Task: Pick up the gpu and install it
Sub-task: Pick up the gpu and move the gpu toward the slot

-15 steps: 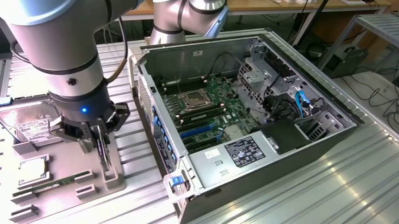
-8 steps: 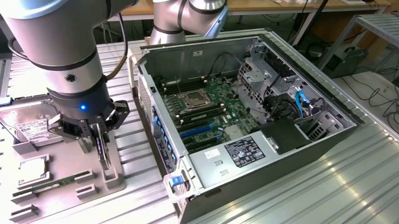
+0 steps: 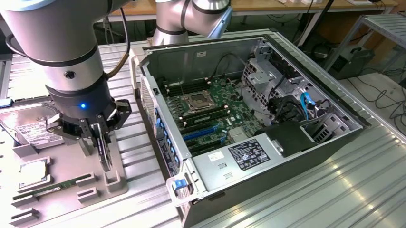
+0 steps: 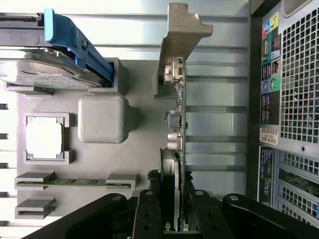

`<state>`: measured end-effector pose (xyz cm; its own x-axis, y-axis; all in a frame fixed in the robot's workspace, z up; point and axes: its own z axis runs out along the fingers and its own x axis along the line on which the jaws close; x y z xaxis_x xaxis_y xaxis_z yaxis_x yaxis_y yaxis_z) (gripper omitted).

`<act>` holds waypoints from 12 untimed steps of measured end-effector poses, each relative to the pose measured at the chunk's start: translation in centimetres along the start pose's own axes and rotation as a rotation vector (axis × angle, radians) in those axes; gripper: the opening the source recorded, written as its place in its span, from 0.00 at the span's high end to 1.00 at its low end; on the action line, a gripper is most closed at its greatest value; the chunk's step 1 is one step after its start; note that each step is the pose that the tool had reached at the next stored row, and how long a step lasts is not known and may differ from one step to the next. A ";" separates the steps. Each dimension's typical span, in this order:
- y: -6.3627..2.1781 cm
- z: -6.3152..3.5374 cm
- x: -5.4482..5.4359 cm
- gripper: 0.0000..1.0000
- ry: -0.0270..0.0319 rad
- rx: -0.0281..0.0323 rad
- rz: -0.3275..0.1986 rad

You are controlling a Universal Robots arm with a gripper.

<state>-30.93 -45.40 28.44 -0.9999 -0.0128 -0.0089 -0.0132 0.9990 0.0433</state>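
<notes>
The gpu [image 4: 180, 124] is a thin green card seen edge-on, with its silver metal bracket [image 4: 182, 35] at the end far from the fingers. My gripper [image 4: 174, 211] is shut on it, one black finger [image 4: 148, 214] on each flat side. In the exterior view the gpu [image 3: 105, 154] shows as a dark upright strip hanging from my gripper [image 3: 100, 140]. It stands over the grey fixture tray [image 3: 117, 183], at the exterior view's left of the open computer case [image 3: 254, 118]. Whether its lower edge still touches the tray I cannot tell.
The case lies on its side with the motherboard and blue expansion slots [image 3: 203, 133] exposed. The tray also holds a silver hard drive [image 3: 32, 128], a processor [image 3: 35, 173] and a long green memory stick [image 3: 54, 187]. The case's perforated rear panel [image 4: 291, 99] is well off to the side of the card.
</notes>
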 end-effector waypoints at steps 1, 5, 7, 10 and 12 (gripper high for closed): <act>0.00 -0.09 0.0 0.73 0.0001 0.0000 0.000; 0.02 -0.40 0.0 0.73 -0.0001 0.0000 0.000; 0.03 -0.64 0.0 0.73 -0.0001 -0.0001 0.000; 0.04 -0.90 0.0 0.73 0.0000 0.0000 0.000; 0.05 -1.06 0.0 0.73 0.0000 0.0000 0.000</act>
<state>-30.93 -45.40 29.51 -0.9999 -0.0128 -0.0089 -0.0132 0.9990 0.0433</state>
